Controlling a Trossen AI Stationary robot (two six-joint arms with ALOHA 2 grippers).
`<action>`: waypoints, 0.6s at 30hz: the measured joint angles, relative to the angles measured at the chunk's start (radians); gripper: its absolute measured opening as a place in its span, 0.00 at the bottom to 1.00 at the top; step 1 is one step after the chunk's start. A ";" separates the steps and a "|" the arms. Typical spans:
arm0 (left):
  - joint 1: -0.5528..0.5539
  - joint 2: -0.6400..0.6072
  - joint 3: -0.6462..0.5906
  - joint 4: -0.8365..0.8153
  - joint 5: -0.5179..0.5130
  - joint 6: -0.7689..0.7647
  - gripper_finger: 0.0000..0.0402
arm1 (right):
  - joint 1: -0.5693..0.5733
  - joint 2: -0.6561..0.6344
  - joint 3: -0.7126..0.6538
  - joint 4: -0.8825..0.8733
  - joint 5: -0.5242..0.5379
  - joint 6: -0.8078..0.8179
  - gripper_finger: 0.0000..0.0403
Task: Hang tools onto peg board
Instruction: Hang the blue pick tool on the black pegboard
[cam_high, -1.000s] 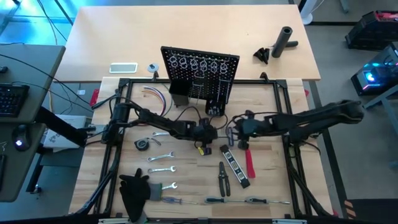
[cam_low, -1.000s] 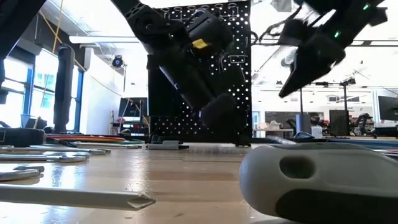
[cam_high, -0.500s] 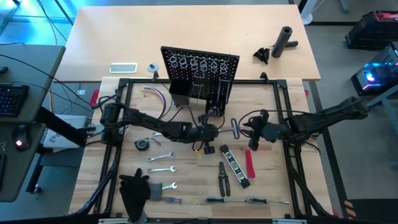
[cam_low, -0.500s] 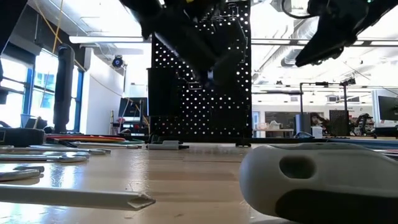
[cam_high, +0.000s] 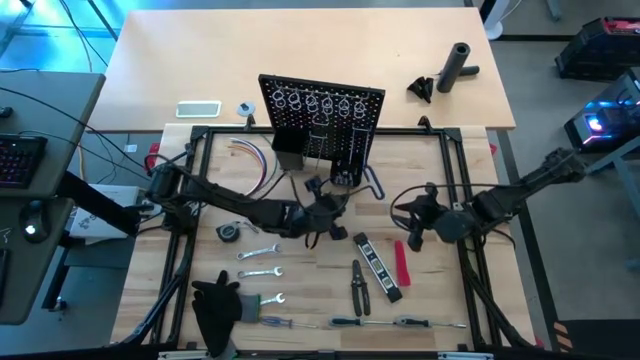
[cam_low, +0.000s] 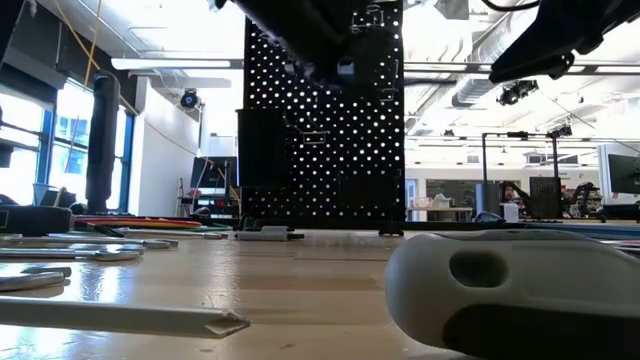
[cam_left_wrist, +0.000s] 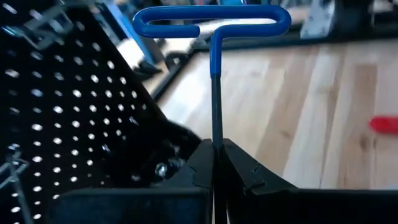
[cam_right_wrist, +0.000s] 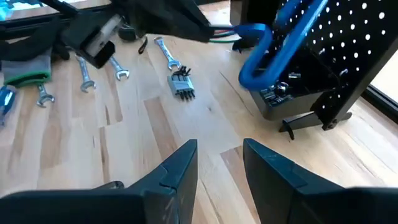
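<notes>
The left claw (cam_left_wrist: 214, 165) is clenched on the thin shaft of a blue T-handled tool (cam_left_wrist: 211, 25), just in front of the peg board (cam_high: 322, 125) at centre frame in the high view. The right wrist view shows the right claw (cam_right_wrist: 217, 162) released, grasping nothing, above the counter (cam_right_wrist: 155, 130), with wrenches (cam_right_wrist: 165, 53) beyond.

Pale, smooth wooden desk (cam_high: 300, 280) with visible grain, bearing bright silver metal wrenches (cam_high: 259, 272), a matt black perforated metal peg board (cam_high: 322, 120), and a T-handled key (cam_left_wrist: 211, 37) with a glossy blue plastic-coated grip on a dark metal shaft, clamped in the matt black left tool (cam_left_wrist: 214, 165).
</notes>
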 joint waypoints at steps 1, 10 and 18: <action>-0.009 0.001 0.000 0.023 -0.020 0.000 0.01 | 0.008 0.000 0.000 0.000 0.008 0.000 0.31; -0.097 0.007 -0.109 0.478 -0.248 0.141 0.01 | 0.064 0.000 0.000 -0.008 0.020 -0.001 0.31; -0.105 0.025 -0.230 0.769 -0.298 0.159 0.01 | 0.099 -0.002 0.000 -0.012 0.037 -0.025 0.31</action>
